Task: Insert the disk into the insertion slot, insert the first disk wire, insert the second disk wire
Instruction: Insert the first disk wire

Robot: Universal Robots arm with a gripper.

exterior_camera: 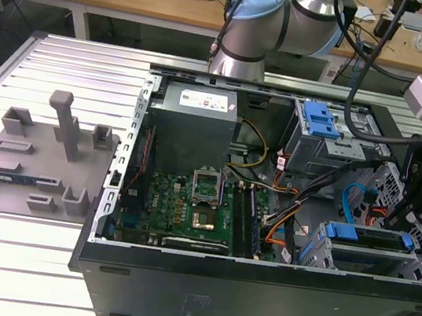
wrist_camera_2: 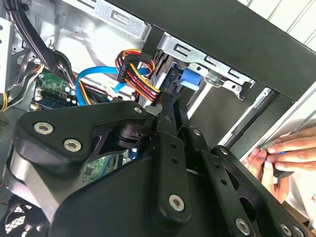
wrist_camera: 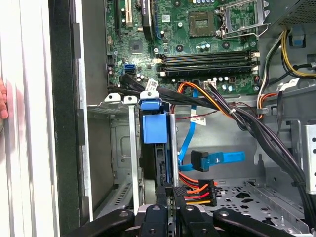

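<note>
Claw (wrist_camera: 169,191): fingers drawn close together and, as far as I can judge, clamped on the plug end of the first disk wire (wrist_camera: 195,190), at the open rear of the insertion slot (wrist_camera: 116,148).
Disk (wrist_camera: 150,126): seated inside the insertion slot, its blue carrier handle showing at the slot's mouth; step one looks done.
First disk wire: the step in hand, by my reading. Its plug is against the disk at the slot's rear; I cannot tell whether it is fully home.
Second disk wire (wrist_camera: 217,159): loose, just beside the insertion slot, its plug apart from the disk.
Hand (wrist_camera_2: 281,153): a person's, off the computer case (exterior_camera: 254,292), over the white table beyond its edge.
Next move calls for: a straight, square push on the plug, kept clear of the blue cable.
</note>
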